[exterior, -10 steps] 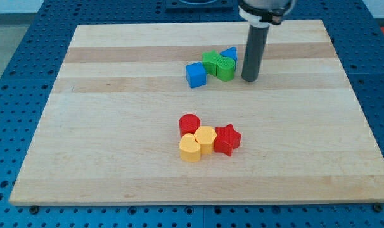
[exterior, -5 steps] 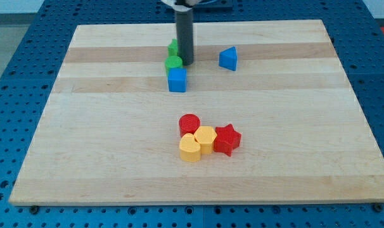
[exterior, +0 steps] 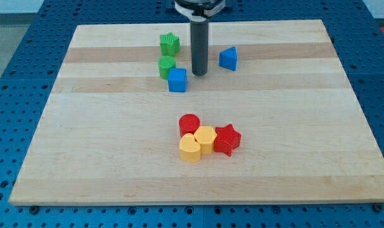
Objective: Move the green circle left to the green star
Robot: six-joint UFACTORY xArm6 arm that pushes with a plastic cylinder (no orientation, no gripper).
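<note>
My tip [exterior: 199, 73] has backed off right – now clear of the green circle [exterior: 166, 66], near the green star [exterior: 170, 44]; no claw here.

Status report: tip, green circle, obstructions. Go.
My tip right of blue cube, touching nothing. Green circle just below green star, not left. Cube against circle.

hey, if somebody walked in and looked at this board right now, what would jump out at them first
Probably the dark rod coming down from the view's top, my tip resting on the board between the blue cube and the blue triangular block. Just left of it sit the green circle and, above that, the green star. Lower down, mid-board, a tight cluster stands out: red circle, yellow heart, a second yellow block and red star.
</note>
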